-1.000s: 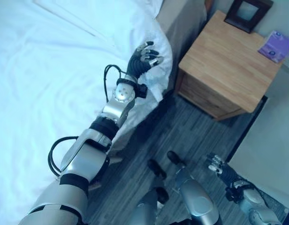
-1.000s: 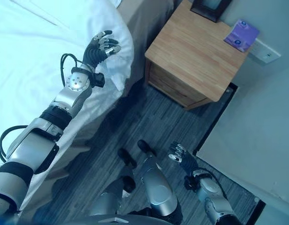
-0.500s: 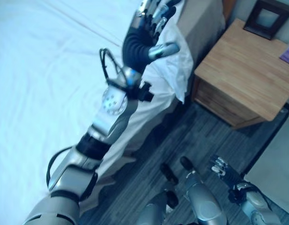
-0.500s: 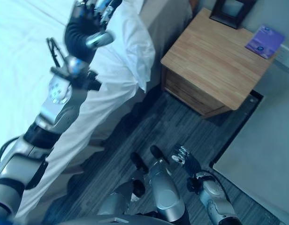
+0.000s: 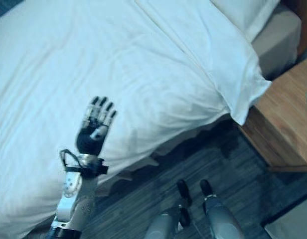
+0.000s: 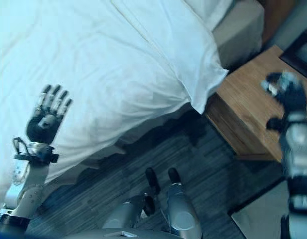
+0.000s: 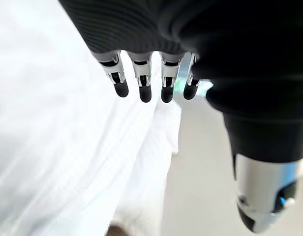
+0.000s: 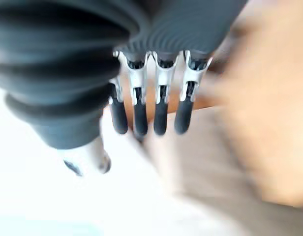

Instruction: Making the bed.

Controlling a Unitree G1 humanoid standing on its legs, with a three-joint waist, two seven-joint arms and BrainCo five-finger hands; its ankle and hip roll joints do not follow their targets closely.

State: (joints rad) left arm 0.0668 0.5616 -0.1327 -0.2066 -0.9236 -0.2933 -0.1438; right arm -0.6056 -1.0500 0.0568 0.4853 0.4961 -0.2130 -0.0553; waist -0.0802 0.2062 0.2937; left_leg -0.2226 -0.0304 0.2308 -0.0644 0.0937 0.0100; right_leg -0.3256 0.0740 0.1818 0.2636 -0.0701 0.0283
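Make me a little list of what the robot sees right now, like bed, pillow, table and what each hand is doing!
bed: white sheet spread over it, one corner hanging off the side near the nightstand
pillow: white pillow at the head end
nightstand: wooden nightstand beside the bed
frame: dark picture frame on the nightstand
left hand: left hand raised over the sheet's edge, fingers straight, holding nothing
right hand: right hand up over the nightstand, fingers partly curled, holding nothing

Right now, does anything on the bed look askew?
Yes: the duvet corner by the nightstand hangs off the mattress edge in a loose point. Both hands are open, left hand and right hand.
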